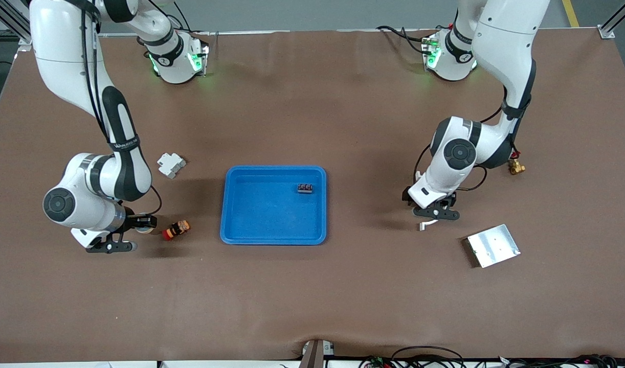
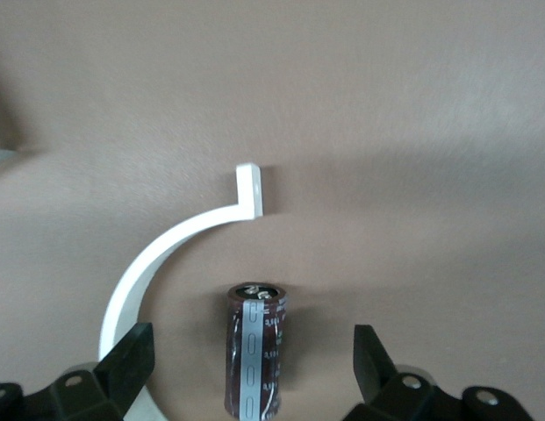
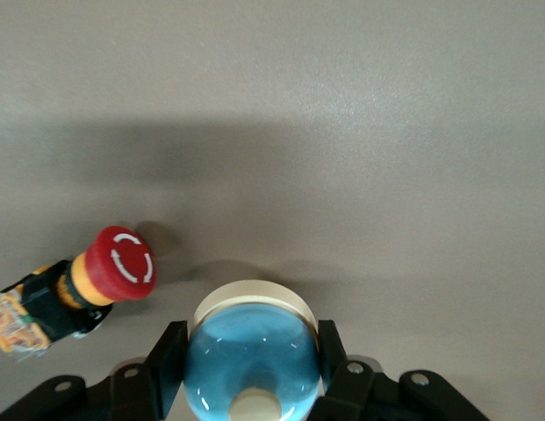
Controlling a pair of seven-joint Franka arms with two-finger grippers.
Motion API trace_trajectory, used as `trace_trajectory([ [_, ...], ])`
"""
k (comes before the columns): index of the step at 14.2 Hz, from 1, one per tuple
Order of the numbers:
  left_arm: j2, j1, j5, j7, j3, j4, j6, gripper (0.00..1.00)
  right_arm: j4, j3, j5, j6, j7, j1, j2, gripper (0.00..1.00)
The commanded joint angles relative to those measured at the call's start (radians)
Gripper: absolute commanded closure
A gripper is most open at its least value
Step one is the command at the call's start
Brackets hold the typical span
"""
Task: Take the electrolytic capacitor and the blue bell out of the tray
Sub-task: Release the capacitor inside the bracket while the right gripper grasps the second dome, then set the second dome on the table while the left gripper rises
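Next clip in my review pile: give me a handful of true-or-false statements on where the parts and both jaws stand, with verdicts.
1. The right gripper has its jaws shut on the blue domed bell. True.
2. The left gripper grips the dark cylindrical capacitor. False: its jaws stand open, the capacitor between them untouched.
3. The blue plastic tray holds a small dark terminal block. True.
4. The red-capped emergency stop button lies in the tray. False: it lies on the brown mat beside the right gripper.
5. A white curved plastic clip lies on the mat beside the capacitor. True.
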Motion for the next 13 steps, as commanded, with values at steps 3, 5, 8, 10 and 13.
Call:
trace_trajectory([
  [3,-0.012,-0.026,0.001,-0.244,-0.005,0.188,-0.282,0.00,-0.001,-0.002,0.023,0.007,-0.012,-0.012,0.005,0.09],
  [5,-0.018,-0.023,-0.037,-0.409,-0.042,0.190,-0.284,0.00,0.000,-0.002,0.023,0.001,-0.003,-0.014,0.002,0.00],
  [8,-0.015,-0.027,-0.051,-0.670,-0.069,0.202,-0.284,0.00,0.014,-0.004,0.022,-0.022,-0.005,-0.012,-0.031,0.00],
  [10,-0.013,-0.030,-0.088,-0.883,-0.094,0.218,-0.279,0.00,0.047,-0.004,0.022,-0.079,-0.002,-0.014,-0.070,0.00],
  [13,0.009,-0.093,-0.082,-1.237,-0.102,0.253,-0.268,0.00,0.133,-0.005,0.014,-0.204,0.001,-0.038,-0.116,0.00],
])
